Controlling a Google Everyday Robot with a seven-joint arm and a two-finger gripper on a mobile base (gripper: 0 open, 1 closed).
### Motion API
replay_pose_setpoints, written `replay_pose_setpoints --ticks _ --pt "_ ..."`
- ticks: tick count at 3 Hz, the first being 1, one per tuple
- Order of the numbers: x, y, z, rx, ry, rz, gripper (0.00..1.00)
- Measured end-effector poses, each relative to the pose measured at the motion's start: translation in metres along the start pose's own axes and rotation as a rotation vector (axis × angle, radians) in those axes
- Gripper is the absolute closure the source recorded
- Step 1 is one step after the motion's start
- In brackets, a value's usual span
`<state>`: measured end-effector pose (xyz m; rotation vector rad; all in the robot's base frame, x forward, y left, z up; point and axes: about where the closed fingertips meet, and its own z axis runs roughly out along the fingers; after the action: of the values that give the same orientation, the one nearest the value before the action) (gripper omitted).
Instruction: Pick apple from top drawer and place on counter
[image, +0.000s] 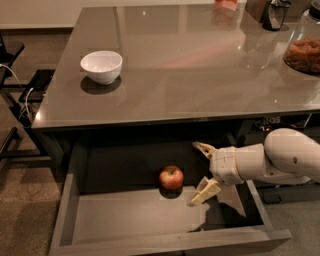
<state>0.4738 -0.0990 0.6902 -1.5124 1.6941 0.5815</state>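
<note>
Hovering inside the wide, shallow dark-grey top drawer (125, 216), the cream two-finger gripper (199, 172) had its fingers spread apart just right of the small red apple (171, 177), seemingly untouched. Bare floor lay leftward, with the glossy grey-brown counter (190, 75) edge overhead.

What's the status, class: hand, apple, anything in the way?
Hand open, in the top drawer, just right of apple. Apple on drawer floor, ungrasped. Nothing between them.
</note>
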Motion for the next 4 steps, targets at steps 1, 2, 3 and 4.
replay_pose_setpoints --ticks 1,2,3,4 --pt "0.005 0.001 0.022 -0.018 -0.027 0.045 0.0" --pt "0.01 0.0 0.043 -0.031 -0.032 0.08 0.0" --pt "0.016 0.003 0.066 -0.051 -0.027 0.113 0.0" --pt "0.024 0.006 0.085 -0.071 -0.012 0.135 0.0"
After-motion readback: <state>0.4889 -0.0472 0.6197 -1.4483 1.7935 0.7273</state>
